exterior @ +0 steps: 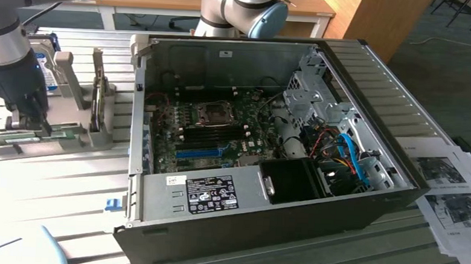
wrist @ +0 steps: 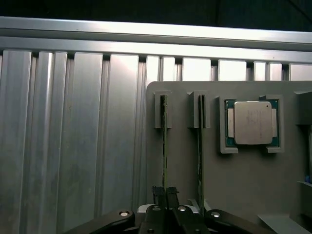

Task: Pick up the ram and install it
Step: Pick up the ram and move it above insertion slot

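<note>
The ram point(wrist: 164, 141) is thin and green with a dark edge, the gripper point(wrist: 165, 191) black, the holder point(wrist: 253, 195) plain pale grey, and the processor point(wrist: 252, 123) dull silver with a green rim. The table point(wrist: 73, 136) is bare silver metal, ribbed in long parallel stripes. In the middle of the exterior view the computer case point(exterior: 254, 245) is dark grey outside and pale silver within, holding a green motherboard point(exterior: 167, 155), a bright-blue slot point(exterior: 198, 152), blue cables point(exterior: 351, 153) and a black-and-white label point(exterior: 208, 194); the printed sheets point(exterior: 450, 191) at the right edge are white.
</note>
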`<action>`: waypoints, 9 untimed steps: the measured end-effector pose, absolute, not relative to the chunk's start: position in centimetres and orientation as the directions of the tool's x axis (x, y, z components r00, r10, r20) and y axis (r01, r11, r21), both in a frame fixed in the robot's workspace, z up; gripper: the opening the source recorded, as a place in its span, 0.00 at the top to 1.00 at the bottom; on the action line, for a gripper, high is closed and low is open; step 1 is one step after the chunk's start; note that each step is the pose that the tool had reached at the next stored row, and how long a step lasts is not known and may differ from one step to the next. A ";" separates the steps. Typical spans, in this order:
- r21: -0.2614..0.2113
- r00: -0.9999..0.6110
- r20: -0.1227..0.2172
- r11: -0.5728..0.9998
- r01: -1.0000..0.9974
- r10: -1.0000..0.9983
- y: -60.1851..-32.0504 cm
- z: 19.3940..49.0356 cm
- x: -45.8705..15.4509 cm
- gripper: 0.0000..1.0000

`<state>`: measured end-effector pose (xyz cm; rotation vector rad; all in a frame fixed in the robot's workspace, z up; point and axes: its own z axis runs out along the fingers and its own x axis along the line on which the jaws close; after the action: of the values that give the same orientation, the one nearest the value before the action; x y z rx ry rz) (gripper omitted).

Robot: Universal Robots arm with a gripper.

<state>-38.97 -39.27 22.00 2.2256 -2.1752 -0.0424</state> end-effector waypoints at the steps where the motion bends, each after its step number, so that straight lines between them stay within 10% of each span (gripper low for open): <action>1: 0.040 0.023 0.001 -0.023 -0.999 -1.000 -39.3 22.1 -39.0 0.89; 9: 0.040 0.023 0.001 -0.023 -0.999 -1.000 -39.3 23.2 -38.9 0.89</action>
<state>-38.95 -39.27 23.20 2.2256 -2.1751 -0.0425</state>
